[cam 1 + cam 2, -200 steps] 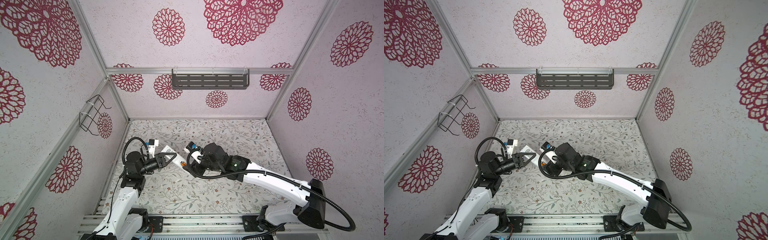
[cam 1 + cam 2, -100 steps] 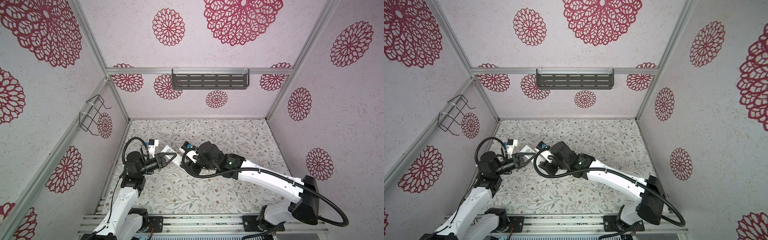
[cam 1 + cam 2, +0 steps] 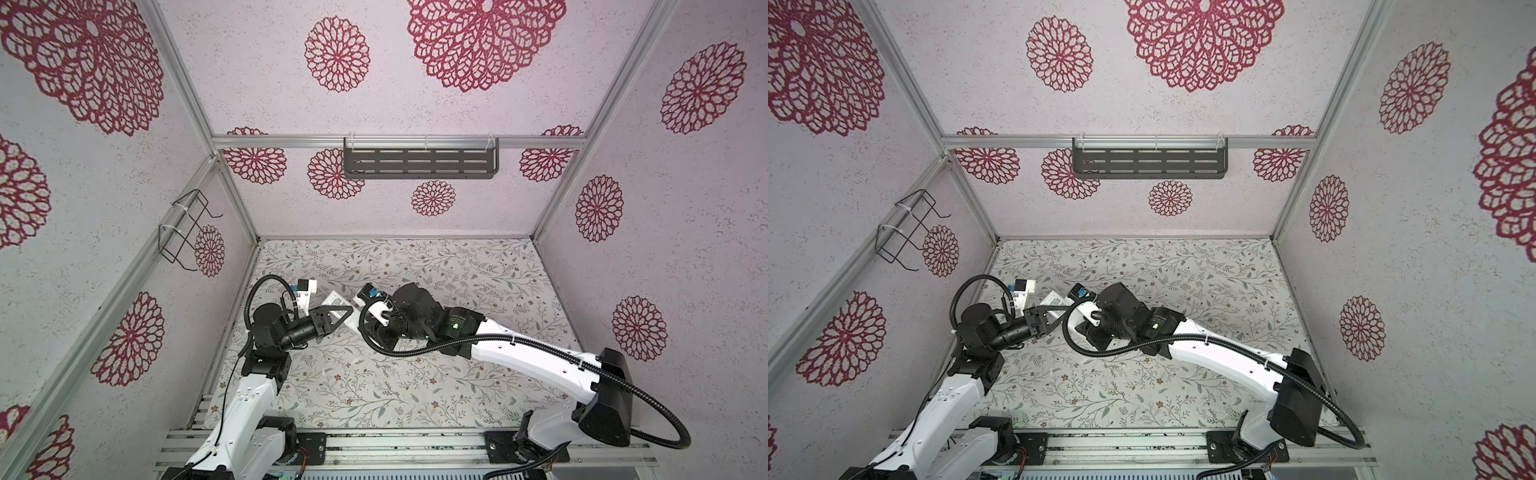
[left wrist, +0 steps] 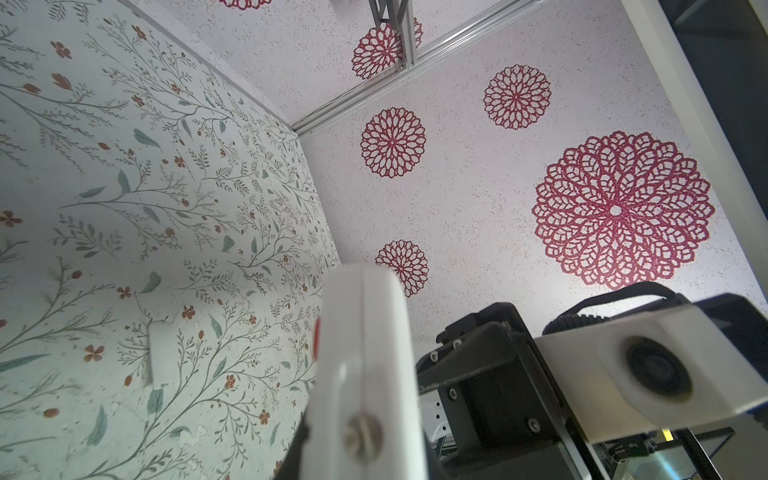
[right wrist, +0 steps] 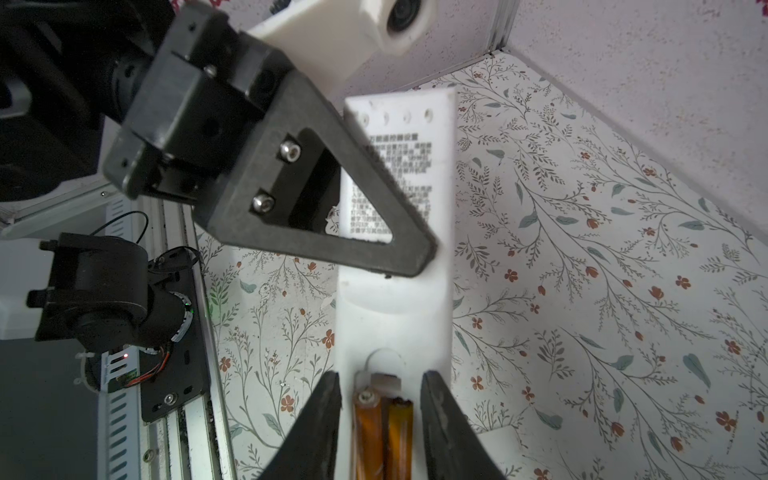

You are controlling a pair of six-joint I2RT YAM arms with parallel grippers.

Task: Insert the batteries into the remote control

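My left gripper (image 3: 350, 309) is shut on the remote control (image 3: 337, 300), holding the long white bar off the floral table in both top views, plain back up. In the right wrist view its black triangular finger (image 5: 332, 224) lies across the printed label on the remote control (image 5: 395, 316). The batteries (image 5: 368, 428), two orange cylinders, lie side by side in the open compartment at the remote's end. My right gripper (image 5: 380, 376) is open, one finger on each side of the two batteries with a narrow gap to each. The left wrist view shows the remote's edge (image 4: 365, 353) close up.
A small flat white piece (image 4: 160, 357) lies on the table near the remote, also seen as a white piece (image 5: 498, 440) beside my right fingers. A black slotted shelf (image 3: 419, 163) hangs on the back wall. A wire rack (image 3: 187, 230) is on the left wall.
The right arm has moved left onto the end of the remote, and its jaws have narrowed round the batteries. The left gripper has kept its hold and place.
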